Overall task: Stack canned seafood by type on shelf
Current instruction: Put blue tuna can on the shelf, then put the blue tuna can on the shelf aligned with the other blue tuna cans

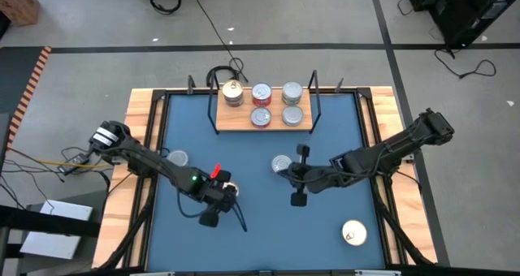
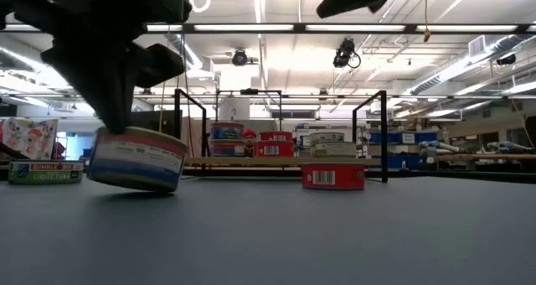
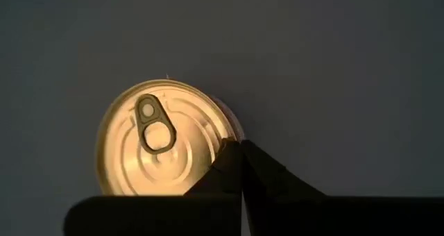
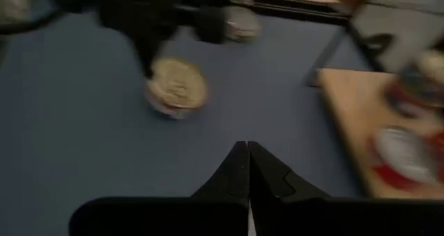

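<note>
Eight tins sit on the shelf [image 1: 264, 123] while four remain on the blue tabletop [image 1: 260, 227], so we judge ourselves about two thirds done, left end effector [image 1: 230, 191] pinching a gold-lidded tin's [image 3: 163, 139] rim, right end effector [image 1: 284, 172] closed, empty.

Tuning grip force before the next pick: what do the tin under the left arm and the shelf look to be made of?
Tin: likely metal; glossy gold lid with stamped rings and a pull tab, printed label on its side.
Shelf: pale matte board, probably wood, between thin black wire uprights, probably metal.
</note>
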